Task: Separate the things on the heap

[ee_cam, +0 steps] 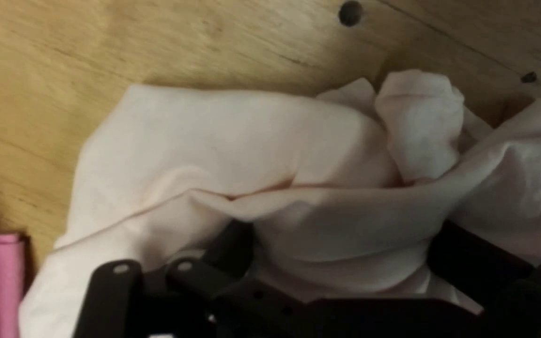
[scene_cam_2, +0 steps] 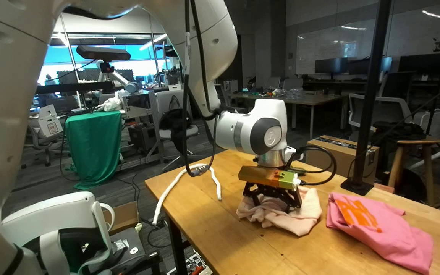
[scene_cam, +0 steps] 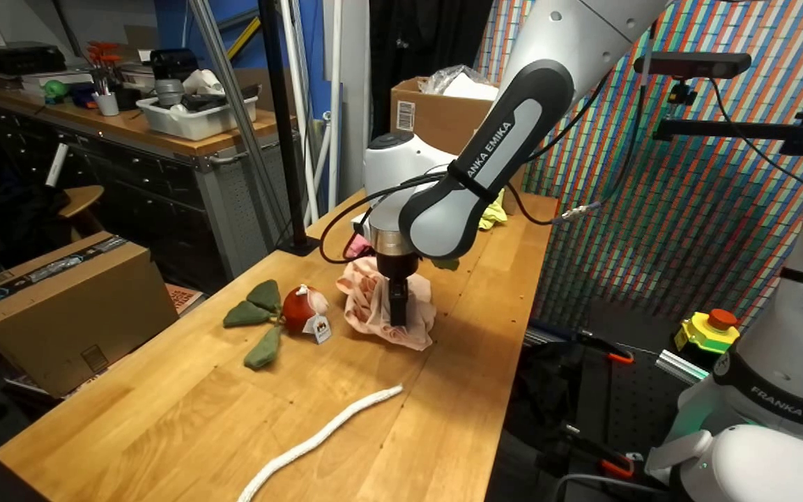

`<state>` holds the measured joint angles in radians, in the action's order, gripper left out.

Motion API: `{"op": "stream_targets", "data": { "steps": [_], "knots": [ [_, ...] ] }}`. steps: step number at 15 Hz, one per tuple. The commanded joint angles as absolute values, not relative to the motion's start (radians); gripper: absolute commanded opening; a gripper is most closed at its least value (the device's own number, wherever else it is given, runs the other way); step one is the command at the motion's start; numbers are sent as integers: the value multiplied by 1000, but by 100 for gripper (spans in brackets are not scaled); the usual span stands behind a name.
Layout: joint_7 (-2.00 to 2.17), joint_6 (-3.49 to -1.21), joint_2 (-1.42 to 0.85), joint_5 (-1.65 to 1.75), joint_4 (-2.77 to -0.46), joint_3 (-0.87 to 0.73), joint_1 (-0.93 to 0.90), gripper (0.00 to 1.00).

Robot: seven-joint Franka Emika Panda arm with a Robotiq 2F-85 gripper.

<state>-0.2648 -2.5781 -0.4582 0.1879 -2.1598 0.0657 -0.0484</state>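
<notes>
Nearest in an exterior view, the white rope (scene_cam: 323, 434) lies curved on the wooden table (scene_cam: 185, 411), apart from the other things, one end hanging past the table's edge; it looks light and pliable, best taken across its middle. Further in sits a stuffed, radish-like red toy (scene_cam: 297, 310) with green leaves (scene_cam: 262, 296), probably soft and light, though its round body could roll from a careless grip. Beside it is the crumpled peach cloth (scene_cam: 366, 300), which I judge to be the thing being worked on: thin, limp, almost weightless. The gripper (ee_cam: 344, 234) stands wide apart over it, fingers (ee_cam: 233, 244) down among the folds, loose fabric between them and nothing clamped. The fold bunched between the fingers should be the surest hold; a pinch on a flat stretch may slip off. Behind lies the pink cloth (scene_cam_2: 388, 236) with an orange print (scene_cam_2: 357, 214), loosely folded and likely heavier. Farther, the arm (scene_cam: 499, 146) partly hides the yellow-green cloth (scene_cam: 493, 215); beyond that stands a brown cardboard box (scene_cam: 436, 115).
</notes>
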Motion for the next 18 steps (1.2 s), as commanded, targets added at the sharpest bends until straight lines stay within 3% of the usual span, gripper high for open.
{"op": "stream_targets", "data": {
  "steps": [1,18],
  "knots": [
    [-235,-2550,-478,196,-2177,53,-53,100],
    [-230,-2440,-350,151,-2317,71,-33,100]
  ]
}}
